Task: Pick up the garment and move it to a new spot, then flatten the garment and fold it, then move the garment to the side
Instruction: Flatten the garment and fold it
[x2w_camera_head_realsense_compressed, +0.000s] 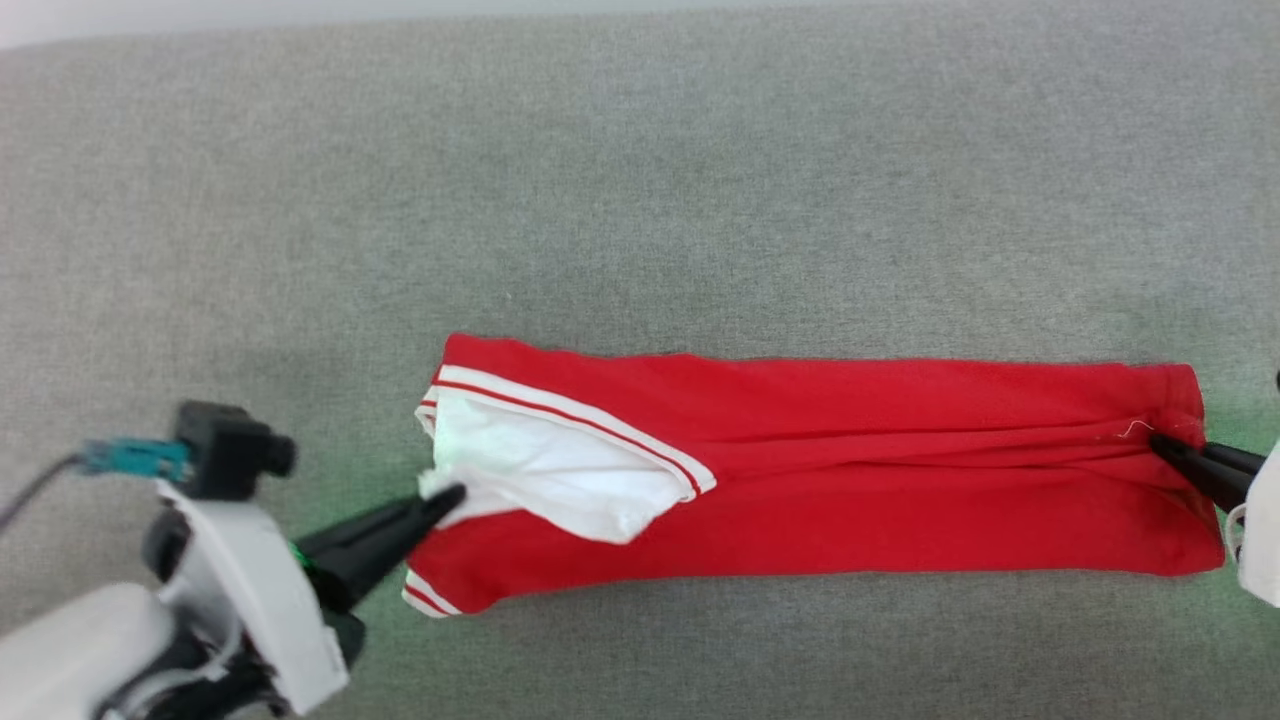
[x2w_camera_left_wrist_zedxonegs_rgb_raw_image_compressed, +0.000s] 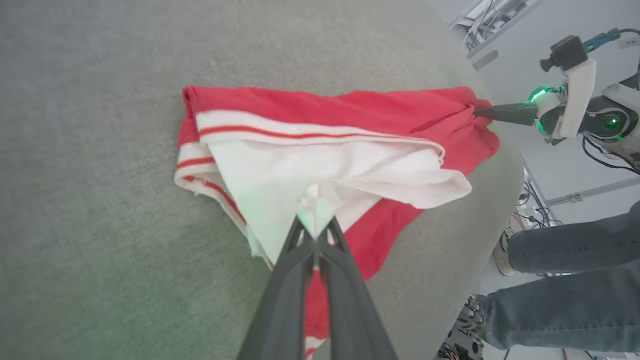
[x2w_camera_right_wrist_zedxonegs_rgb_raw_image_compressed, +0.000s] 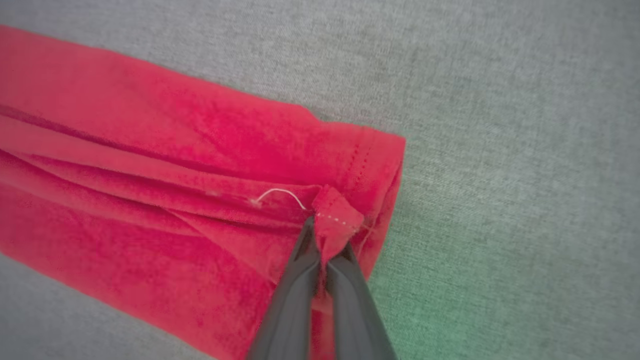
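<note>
The garment (x2w_camera_head_realsense_compressed: 850, 470) lies stretched in a long red band across the near part of the grey counter (x2w_camera_head_realsense_compressed: 640, 200), with its white panel and striped trim at the left end and a plain red hem at the right. The left fingers (x2w_camera_head_realsense_compressed: 440, 500) are pinched tight on a tuft of white cloth at the left end, and the right fingers (x2w_camera_head_realsense_compressed: 1175, 452) are clamped on a small fold of hem at the right end. A person's legs (x2w_camera_left_wrist_zedxonegs_rgb_raw_image_compressed: 565, 280) in jeans show just past the counter's edge.
</note>
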